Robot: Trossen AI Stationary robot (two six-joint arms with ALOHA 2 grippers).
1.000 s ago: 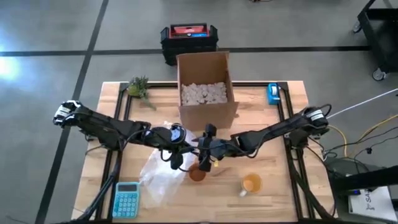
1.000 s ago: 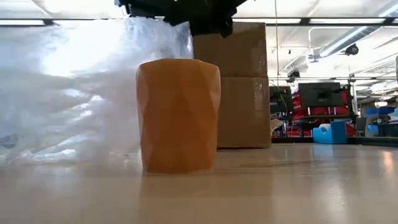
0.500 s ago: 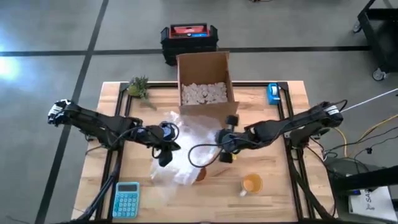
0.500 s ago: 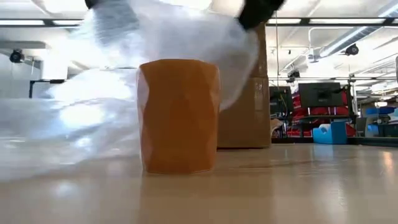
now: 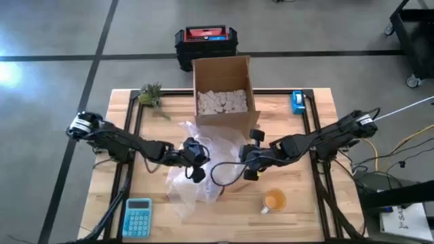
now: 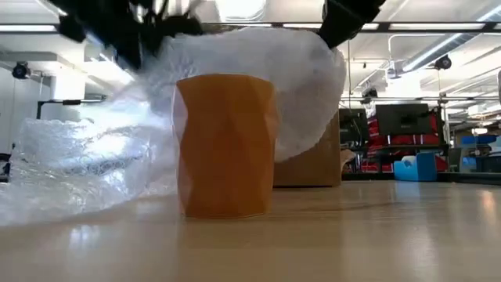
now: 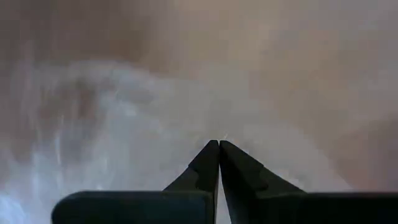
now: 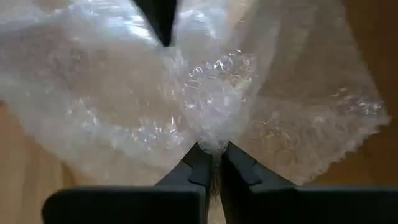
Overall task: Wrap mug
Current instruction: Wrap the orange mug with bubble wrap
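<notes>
high view straight down; low view level, close on faceted orange mug (image 6: 226, 145); wrist views share crinkled clear bubble wrap (image 8: 205, 106).

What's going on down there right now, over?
Left gripper and right gripper both shut on bubble wrap, sheet lifted over orange mug. Mug upright, not yet wrapped. Second mug stands clear.

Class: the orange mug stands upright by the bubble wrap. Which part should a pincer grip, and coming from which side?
Probably the faceted wall of the orange mug, one finger either side, approaching from its open front: it stands upright, no handle shows, and bubble wrap drapes behind and above it.
</notes>
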